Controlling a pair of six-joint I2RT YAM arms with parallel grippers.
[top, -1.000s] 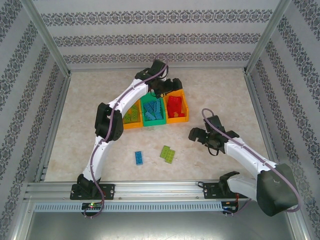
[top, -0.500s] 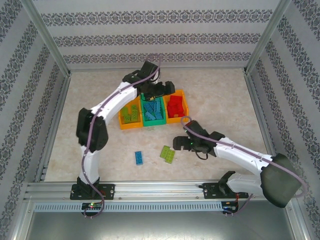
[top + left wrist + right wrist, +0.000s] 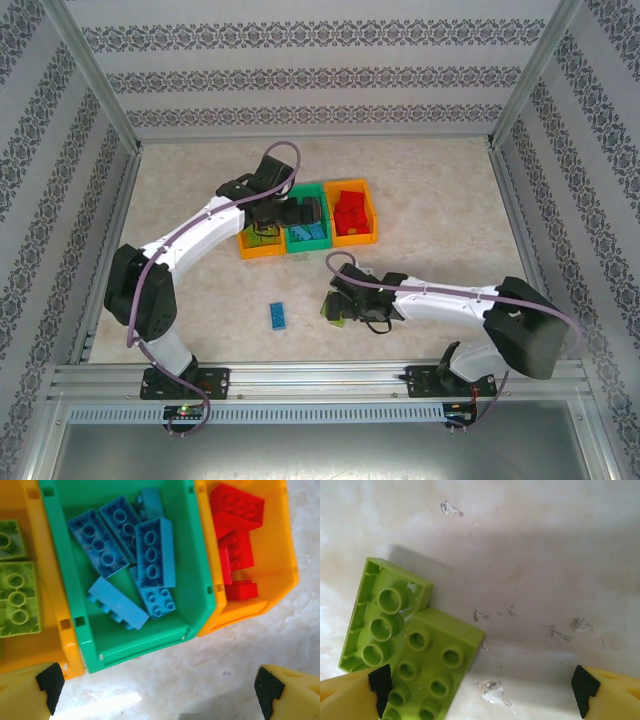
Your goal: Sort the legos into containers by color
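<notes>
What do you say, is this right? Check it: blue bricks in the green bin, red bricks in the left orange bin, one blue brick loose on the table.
Wrong bin: the red bricks are in the right orange bin, per the top view. The rest holds: blue bricks in the green bin, one blue brick loose on the table.

Three bins [image 3: 145, 642]; two loose lime bricks [image 3: 440, 655]; one loose blue brick [image 3: 278, 316].

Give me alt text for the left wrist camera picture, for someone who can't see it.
A green bin of blue legos sits between the left orange bin, holding lime green bricks, and the right orange bin, holding red bricks. The open left pincer shows its yellow fingertips at the bottom corners, above the pale table.
</notes>
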